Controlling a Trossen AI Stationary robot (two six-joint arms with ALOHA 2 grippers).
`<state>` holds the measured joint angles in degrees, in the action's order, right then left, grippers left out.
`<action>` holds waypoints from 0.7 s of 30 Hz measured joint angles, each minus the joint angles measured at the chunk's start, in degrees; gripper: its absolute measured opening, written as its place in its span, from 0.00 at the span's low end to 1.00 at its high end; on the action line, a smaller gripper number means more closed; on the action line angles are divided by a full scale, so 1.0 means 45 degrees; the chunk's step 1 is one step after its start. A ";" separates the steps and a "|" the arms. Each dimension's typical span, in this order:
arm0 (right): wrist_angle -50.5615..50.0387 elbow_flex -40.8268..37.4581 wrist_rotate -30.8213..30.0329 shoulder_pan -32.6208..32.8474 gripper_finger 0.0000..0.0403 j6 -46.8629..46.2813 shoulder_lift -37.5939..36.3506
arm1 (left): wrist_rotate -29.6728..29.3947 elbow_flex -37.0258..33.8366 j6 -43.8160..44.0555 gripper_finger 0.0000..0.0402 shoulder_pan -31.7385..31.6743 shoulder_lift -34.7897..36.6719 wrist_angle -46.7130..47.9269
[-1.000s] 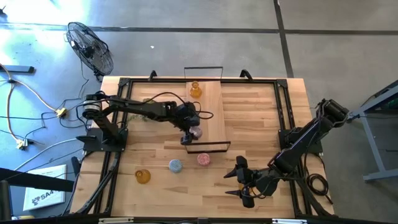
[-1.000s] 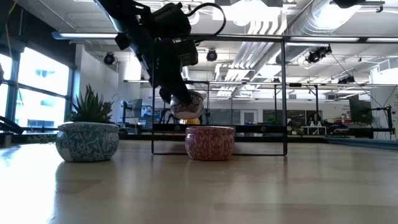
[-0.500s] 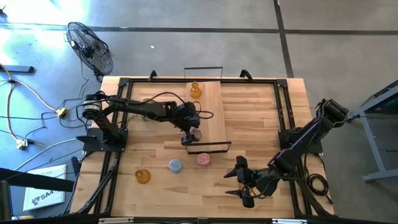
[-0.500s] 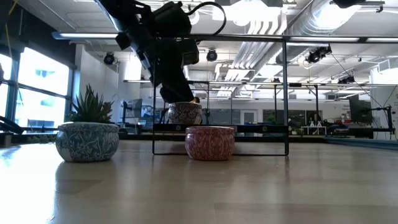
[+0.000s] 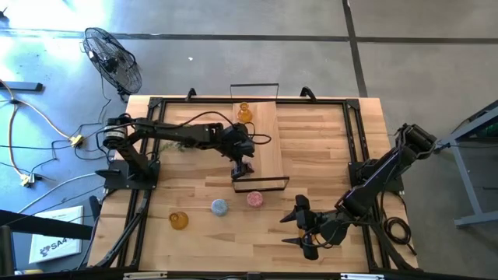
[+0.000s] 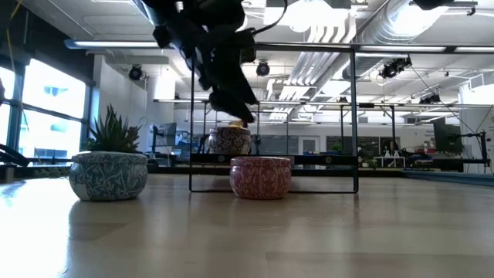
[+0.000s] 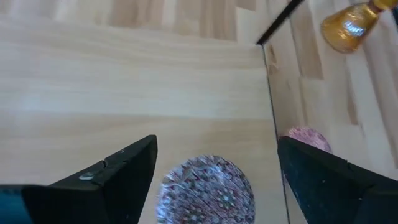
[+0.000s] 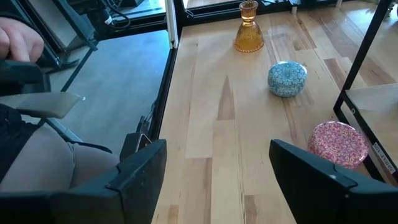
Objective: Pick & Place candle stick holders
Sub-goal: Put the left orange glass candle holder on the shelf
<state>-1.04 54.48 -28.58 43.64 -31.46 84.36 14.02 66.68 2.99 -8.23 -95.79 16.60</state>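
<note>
Fingers of left gripper (image 5: 244, 166) spread, hovering over pink holder (image 7: 208, 190) sitting free on raised wooden shelf (image 5: 264, 144), at 6 o'clock from amber holder (image 5: 244, 113); right gripper (image 5: 299, 229) spread, parked.

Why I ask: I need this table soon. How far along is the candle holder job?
Done: an amber holder and a pink holder stand on the raised wooden shelf. In hand: nothing; the left gripper hangs open over that pink holder, and the right gripper waits open at the near right. Left: two more amber holders, the blue holder and a second pink holder on the table.
</note>
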 joint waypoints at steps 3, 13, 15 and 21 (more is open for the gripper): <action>0.0000 0.0005 0.0005 0.0000 0.69 0.0005 0.0000 | -0.0550 0.0584 -0.0276 0.81 0.0000 0.0000 0.0629; 0.0000 0.0009 0.0203 0.0005 0.69 0.0001 0.0000 | -0.0997 0.5099 -0.0240 0.81 0.0239 0.0001 0.7471; -0.0002 0.0010 0.0217 0.0005 0.69 0.0090 0.0000 | -0.1593 0.6127 0.0005 0.81 0.0532 0.0005 0.9076; -0.0005 0.0010 0.0387 0.0001 0.69 0.0242 0.0000 | -0.2592 0.8630 0.1914 0.81 0.1912 0.0024 1.3214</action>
<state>-1.06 54.52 -26.84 43.64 -30.37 84.36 2.36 105.51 11.61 0.37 -95.68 76.07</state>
